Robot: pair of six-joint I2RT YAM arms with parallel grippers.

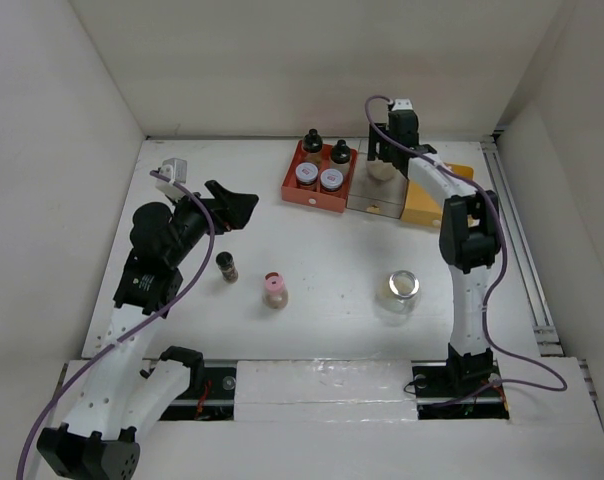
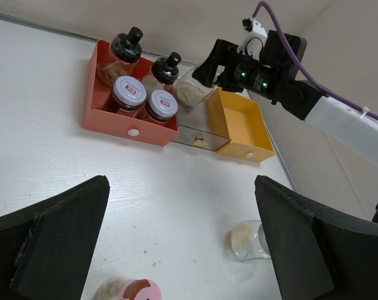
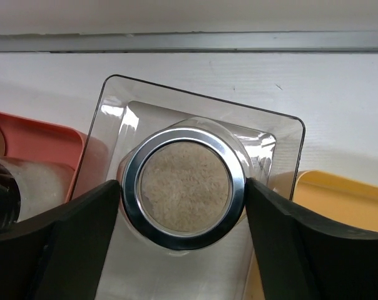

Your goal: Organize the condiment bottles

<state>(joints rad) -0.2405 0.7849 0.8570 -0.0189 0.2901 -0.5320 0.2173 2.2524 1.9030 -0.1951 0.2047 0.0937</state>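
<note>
A: Where do the bottles stand?

B: Two black-capped bottles (image 1: 311, 143) at the back of the red tray (image 1: 312, 199), two grey-lidded jars (image 1: 306, 174) in front of them; a glass jar (image 1: 382, 168) upright in the clear tray (image 3: 145, 112), which sits between the red tray and the orange tray (image 1: 434, 207).

A: And the others?

B: On the table (image 1: 322, 245), nearer the arms; the shaker (image 1: 226, 266) to the left, the pink-capped bottle (image 1: 274, 290) near it, a second glass jar (image 1: 402, 288) well apart to the right.

A: The grippers?

B: The left gripper (image 2: 179, 231) is spread wide above the table, holding nothing; the right gripper (image 3: 183, 200) is over the clear tray, a finger close against each side of the glass jar; whether they pinch it or only flank it, I cannot tell.
</note>
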